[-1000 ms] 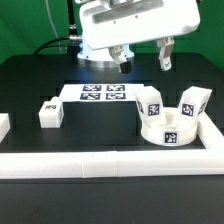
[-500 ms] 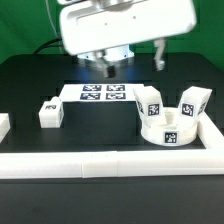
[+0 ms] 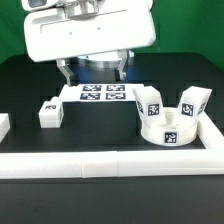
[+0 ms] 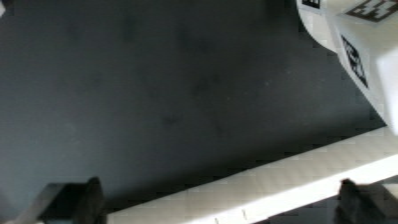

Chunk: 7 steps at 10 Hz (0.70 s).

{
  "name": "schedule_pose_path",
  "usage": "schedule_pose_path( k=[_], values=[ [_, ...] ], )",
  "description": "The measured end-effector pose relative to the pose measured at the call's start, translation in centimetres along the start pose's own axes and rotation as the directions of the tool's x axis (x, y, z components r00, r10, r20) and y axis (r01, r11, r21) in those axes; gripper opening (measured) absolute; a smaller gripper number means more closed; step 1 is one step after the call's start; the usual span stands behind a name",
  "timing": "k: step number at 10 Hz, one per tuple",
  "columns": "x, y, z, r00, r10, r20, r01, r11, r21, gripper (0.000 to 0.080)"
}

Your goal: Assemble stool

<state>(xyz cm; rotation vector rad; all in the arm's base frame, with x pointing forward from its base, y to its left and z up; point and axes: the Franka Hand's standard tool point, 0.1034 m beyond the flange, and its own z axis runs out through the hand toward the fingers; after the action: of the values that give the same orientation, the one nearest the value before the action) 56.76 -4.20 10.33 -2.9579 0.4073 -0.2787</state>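
End effector (image 3: 93, 72): fingers spread wide, holding nothing, raised near marker board (image 3: 103, 95). Stool seat (image 3: 168, 131) at exterior view's right, near border rail (image 3: 100, 163), two legs (image 3: 150, 103) upright in it. Third leg (image 3: 48, 113) loose on tabletop (image 3: 30, 80), well apart.

Bare surface (image 3: 100, 135) runs wide between loose leg (image 3: 48, 113) and seat (image 3: 168, 130), an open lane down to the long rail (image 3: 100, 164), which bars the front. Seat with two legs (image 3: 150, 103) sticking up fills the corner at the exterior view's right. Pincer (image 3: 93, 72), fingers spread, hangs above marker board (image 3: 100, 95). Cut-off white piece (image 3: 3, 124) at the exterior view's left edge, possibly a low obstacle.
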Motion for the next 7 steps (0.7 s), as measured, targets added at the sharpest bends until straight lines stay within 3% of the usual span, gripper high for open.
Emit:
schedule_pose_path(
  k=[1,3,5,7],
  values=[
    [0.0,0.3,0.1,1.000,0.001,0.001,-0.001,1.000,-0.002,0.0649],
    [0.0,4.1,1.2,0.999,-0.037,0.014,0.038,0.999,-0.034,0.0649],
    [0.4,6.8,2.0,0.998,-0.067,0.009,0.067,0.996,-0.060,0.0649],
    [0.4,6.7,2.3,0.998,-0.050,0.037,0.052,0.997,-0.050,0.0649]
  ],
)
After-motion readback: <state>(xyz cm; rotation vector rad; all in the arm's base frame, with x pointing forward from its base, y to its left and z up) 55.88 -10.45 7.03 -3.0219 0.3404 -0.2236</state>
